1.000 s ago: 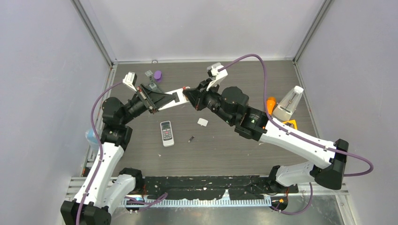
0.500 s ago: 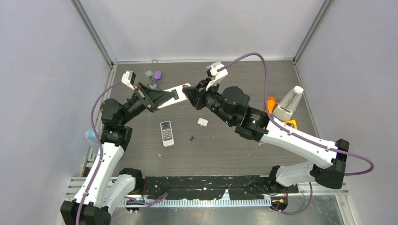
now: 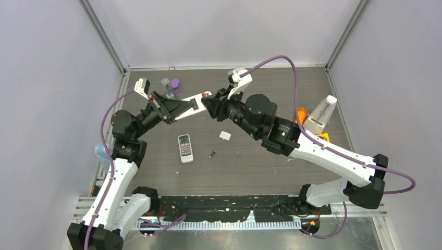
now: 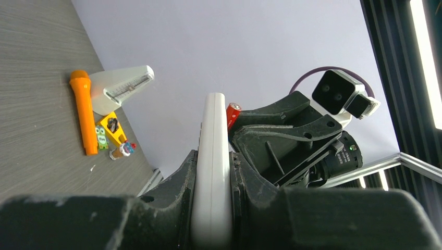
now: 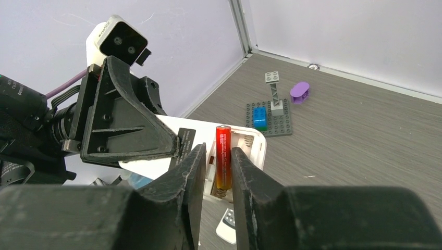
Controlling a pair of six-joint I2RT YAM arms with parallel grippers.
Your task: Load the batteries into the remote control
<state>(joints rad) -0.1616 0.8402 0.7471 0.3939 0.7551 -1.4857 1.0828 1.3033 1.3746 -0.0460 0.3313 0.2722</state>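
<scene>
Right gripper (image 5: 219,159): the fingers are opening around a red-orange battery (image 5: 223,151), no longer pinching it by its long sides. The battery stands upright in the frame, its top end clear above the fingertips. Right behind it is the open battery bay (image 5: 241,139) at the end of the white remote (image 5: 259,148). The battery overlaps the bay's left part. Cannot tell whether it is seated in a slot or only resting against it.

Left gripper (image 4: 211,164): clamped flat on the white remote, which shows edge-on and runs up the centre of the left wrist frame from between the fingers. The battery's red tip shows just right of the remote's upper end, with the right gripper's black body behind it.

Overhead, the two grippers meet nose to nose in the upper centre of the frame, above the table (image 3: 250,166), with the held remote bridging them.

Further out:
- Upper right of the right wrist frame: a dark grey stud plate (image 5: 276,126) carries a blue brick (image 5: 259,117) and a grey upright piece. A purple oval piece (image 5: 299,90) lies near the plate.
- Overhead, below the grippers: a second remote (image 3: 185,147) lies flat. A small white piece (image 3: 225,135) lies to its right. A small dark stick (image 3: 212,154) lies between them, lower down, too small to identify.
- Left of the left wrist frame: an orange torch-shaped item (image 4: 83,112), a white wedge-shaped object (image 4: 125,87) and a yellow block (image 4: 111,129) lie close together on the table.
</scene>
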